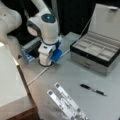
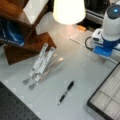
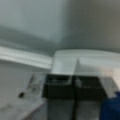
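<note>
Grey counter [image 1: 75, 72] held a pen [image 1: 93, 89] lying well apart from my claw [image 3: 74, 82], fingers pressed together, empty.

Grey table [image 1: 75, 75] carries the scene. A lit lamp shade [image 2: 68, 10] hangs over its far edge; a dark wooden shelf unit [image 2: 27, 37] stands beside it. Dark backdrop [image 1: 72, 15] behind the table.
</note>
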